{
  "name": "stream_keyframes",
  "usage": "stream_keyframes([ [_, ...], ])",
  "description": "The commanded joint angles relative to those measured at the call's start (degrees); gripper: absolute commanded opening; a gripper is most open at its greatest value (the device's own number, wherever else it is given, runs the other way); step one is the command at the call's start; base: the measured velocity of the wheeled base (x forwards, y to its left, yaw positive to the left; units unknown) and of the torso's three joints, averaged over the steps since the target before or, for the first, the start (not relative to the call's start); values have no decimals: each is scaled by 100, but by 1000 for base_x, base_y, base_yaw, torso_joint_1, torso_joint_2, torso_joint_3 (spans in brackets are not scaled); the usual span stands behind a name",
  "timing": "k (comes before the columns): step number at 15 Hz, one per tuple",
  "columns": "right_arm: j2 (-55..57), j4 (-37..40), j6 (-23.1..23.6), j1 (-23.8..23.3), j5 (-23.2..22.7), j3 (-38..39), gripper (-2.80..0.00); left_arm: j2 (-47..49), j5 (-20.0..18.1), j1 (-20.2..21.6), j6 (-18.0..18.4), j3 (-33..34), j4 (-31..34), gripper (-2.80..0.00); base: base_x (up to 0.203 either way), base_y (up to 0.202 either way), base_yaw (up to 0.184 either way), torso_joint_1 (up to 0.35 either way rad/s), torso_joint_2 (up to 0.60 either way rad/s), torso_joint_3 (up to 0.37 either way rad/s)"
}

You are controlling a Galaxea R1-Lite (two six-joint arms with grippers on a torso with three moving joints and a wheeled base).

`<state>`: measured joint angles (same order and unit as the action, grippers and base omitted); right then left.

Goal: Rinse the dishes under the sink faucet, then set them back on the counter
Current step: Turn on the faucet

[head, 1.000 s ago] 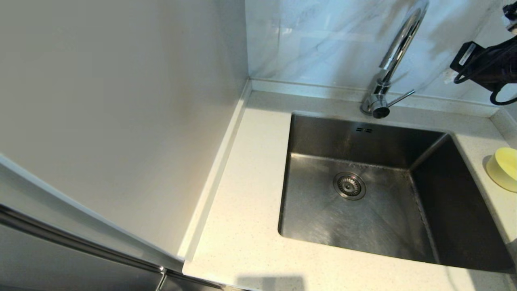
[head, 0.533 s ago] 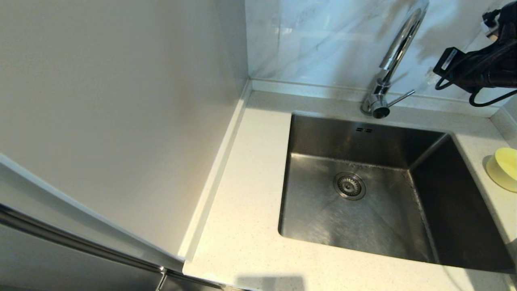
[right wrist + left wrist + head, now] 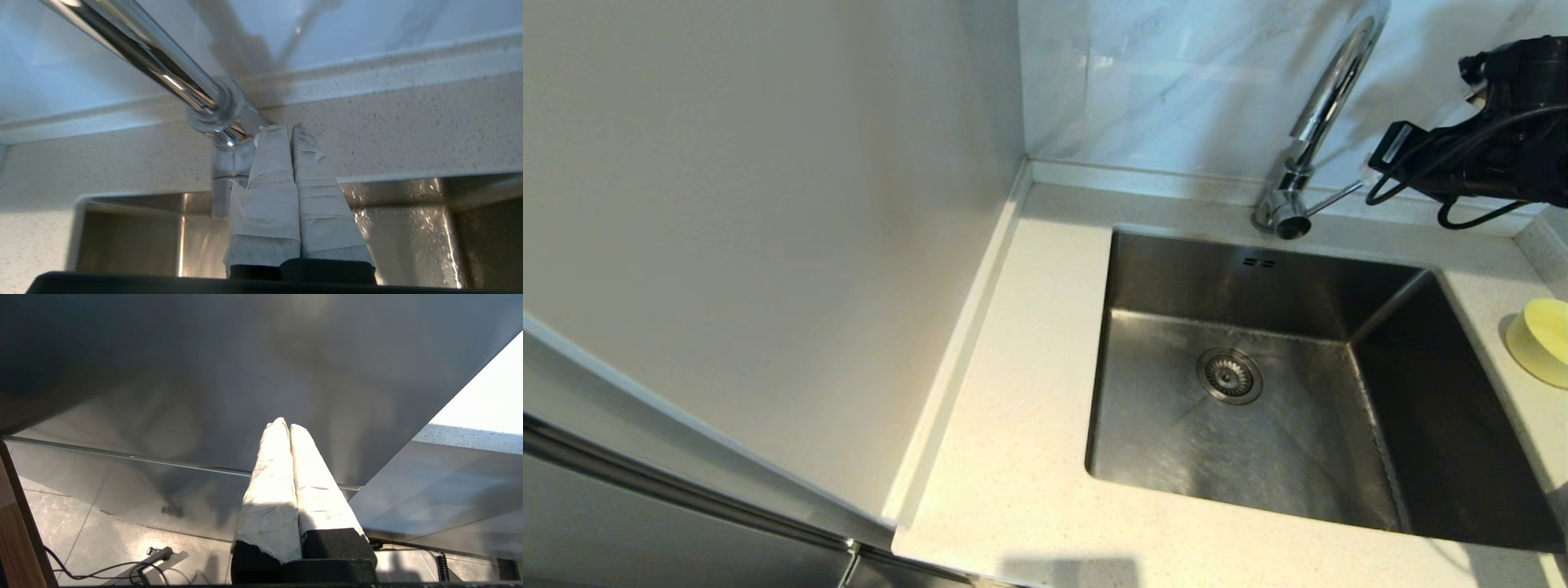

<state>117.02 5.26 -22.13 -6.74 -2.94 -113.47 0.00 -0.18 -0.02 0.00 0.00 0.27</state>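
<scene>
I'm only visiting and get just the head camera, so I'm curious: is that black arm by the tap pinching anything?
Observer: No. The right wrist view shows the right gripper shut on nothing, its taped fingers pressed together.
Operator: How near the tap is it?
Observer: Its tips sit right beside the base of the faucet, over the counter. I cannot tell whether they touch it.
Operator: And the other arm?
Observer: The left gripper, also shut, hangs low beside a grey cabinet front, above the tiled floor.
</scene>
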Motion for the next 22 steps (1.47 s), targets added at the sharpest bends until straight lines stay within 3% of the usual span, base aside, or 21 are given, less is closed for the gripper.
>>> stream_keyframes([
  [1,49,48,-2,6,-5,0,-280,0,1,2,0,0,0,-280,0,0,0,0,0,0],
  [4,-79,727,172,-14,-114,6,-280,0,1,2,0,0,0,-280,0,0,0,0,0,0],
  [6,-356,1480,195,-64,-624,6,-280,0,-3,2,0,0,0,-280,0,0,0,0,0,0],
  [8,-452,1607,191,-99,-741,9,-280,0,-6,2,0,0,0,-280,0,0,0,0,0,0],
  [11,-443,1237,183,-127,-428,9,-280,0,1,2,0,0,0,-280,0,0,0,0,0,0],
  [13,-493,829,214,-342,-86,9,-280,0,-8,2,0,0,0,-280,0,0,0,0,0,0],
  [16,-894,866,490,-853,122,27,-280,0,-6,2,0,0,0,-280,0,0,0,0,0,0],
  [19,-1470,2297,561,-1279,-123,65,-280,0,-8,2,0,0,0,-280,0,0,0,0,0,0],
  [22,-2072,4232,869,-1798,-1072,67,-280,0,-8,2,0,0,0,-280,0,0,0,0,0,0],
])
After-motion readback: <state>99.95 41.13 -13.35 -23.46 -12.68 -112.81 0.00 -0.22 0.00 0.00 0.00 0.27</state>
